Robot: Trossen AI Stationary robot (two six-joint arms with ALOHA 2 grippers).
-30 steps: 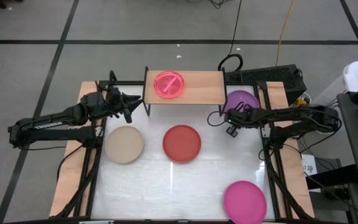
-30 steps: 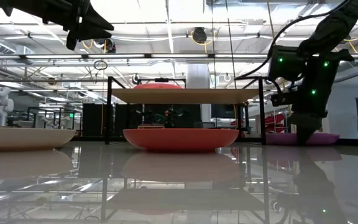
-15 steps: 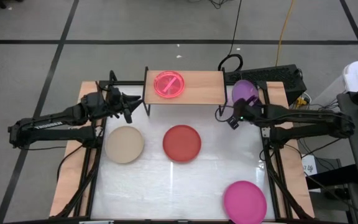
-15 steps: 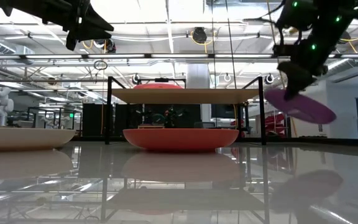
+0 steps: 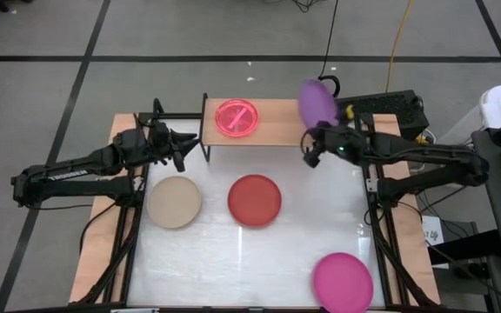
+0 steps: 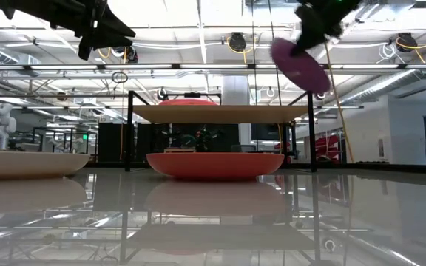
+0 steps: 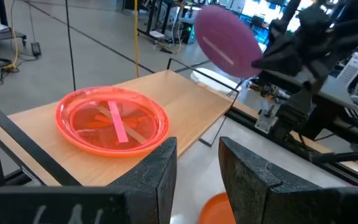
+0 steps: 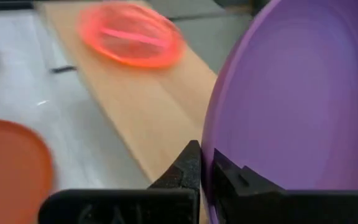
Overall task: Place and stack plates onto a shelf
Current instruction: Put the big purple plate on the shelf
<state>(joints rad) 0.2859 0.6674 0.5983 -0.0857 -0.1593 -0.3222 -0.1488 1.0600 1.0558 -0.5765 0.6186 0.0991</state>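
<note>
Right gripper (image 5: 310,149) pinches the purple plate (image 5: 317,103) by its rim (tilted, above the shelf's (image 5: 277,126) right end)

5 plates (image 5: 254,200), 1 shelf (image 5: 278,124), 2 arms (image 5: 76,170)

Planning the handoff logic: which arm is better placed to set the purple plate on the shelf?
Right. Its hand already grips the purple plate, raised by the shelf's bare end. The left hand is empty, beside the far end.
</note>
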